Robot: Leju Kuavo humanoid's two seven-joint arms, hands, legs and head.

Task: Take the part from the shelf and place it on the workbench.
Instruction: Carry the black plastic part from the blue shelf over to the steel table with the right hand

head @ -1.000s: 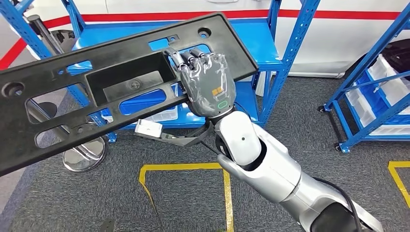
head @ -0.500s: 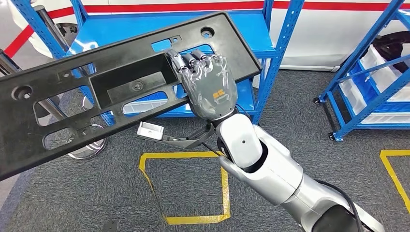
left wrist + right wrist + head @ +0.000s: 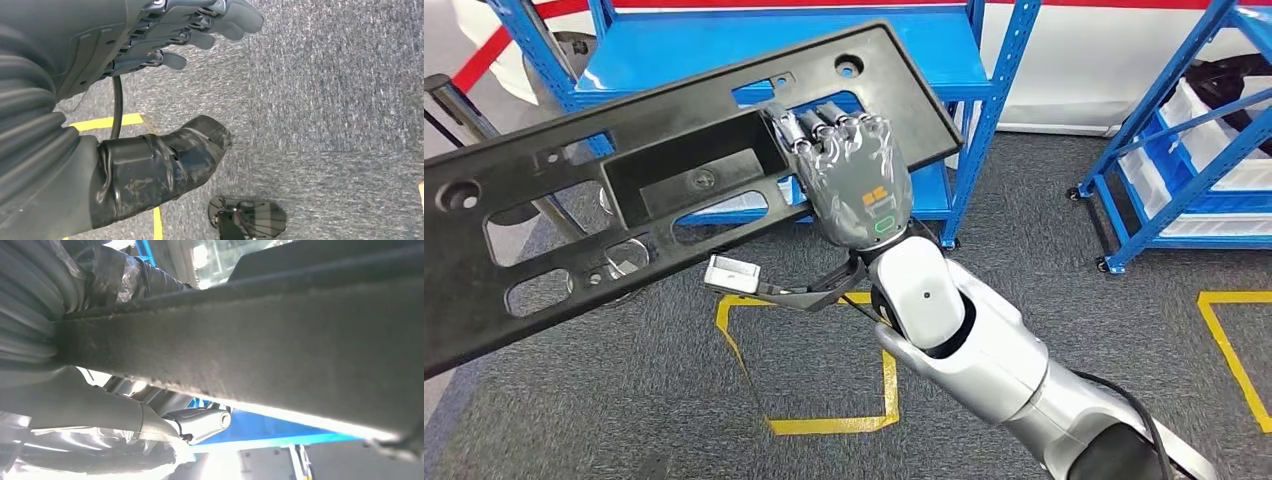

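A long black plastic part (image 3: 624, 190) with slots, holes and a rectangular recess runs from the upper middle to the left edge of the head view. My right hand (image 3: 856, 180) grips its near edge, fingers hooked over the rim beside the recess, holding it tilted in the air. In the right wrist view the part's dark underside (image 3: 280, 350) passes close over the hand (image 3: 65, 340). My left hand (image 3: 150, 75) hangs over grey carpet, fingers apart, holding nothing. Behind the part stands the blue shelf (image 3: 964, 60).
A second blue rack (image 3: 1184, 170) with white bins stands at the right. Yellow tape outlines (image 3: 824, 420) mark the grey carpet below. A metal stand with a round base (image 3: 614, 260) shows through the part's slots at the left; a different, black object is on the floor near my left hand.
The whole view has shifted: shelf and floor markings slid up and left, so the camera moved. The right hand keeps the same grip on the part.
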